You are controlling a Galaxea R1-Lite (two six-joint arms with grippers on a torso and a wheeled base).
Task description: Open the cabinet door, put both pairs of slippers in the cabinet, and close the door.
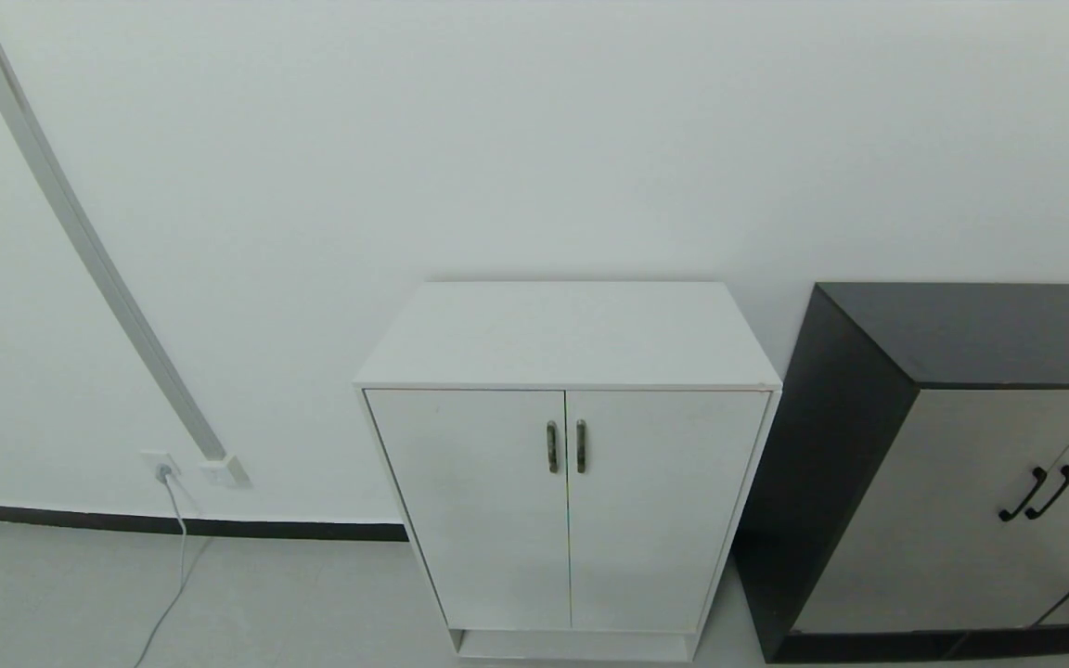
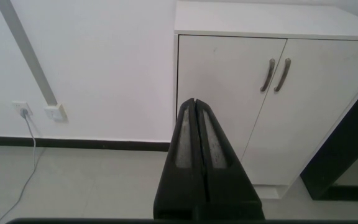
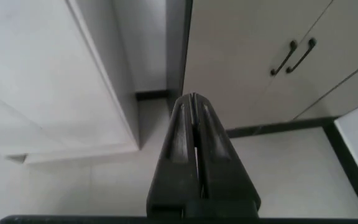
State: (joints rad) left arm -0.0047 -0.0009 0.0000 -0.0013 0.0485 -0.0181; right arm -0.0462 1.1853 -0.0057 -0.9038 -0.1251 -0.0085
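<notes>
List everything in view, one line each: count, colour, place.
white cabinet: one, white, centre against the wall, doors shut.
handles: two, dark, side by side where its doors meet.
black cabinet: one, black, pale doors, right of the white one.
wall sockets: two, white, low on the wall, left.
cable: one, grey, socket to floor.
trunking: one, grey, slanting down the wall.
left gripper: one, black, jaws shut, facing white cabinet.
right gripper: one, black, jaws shut, facing black cabinet.
</notes>
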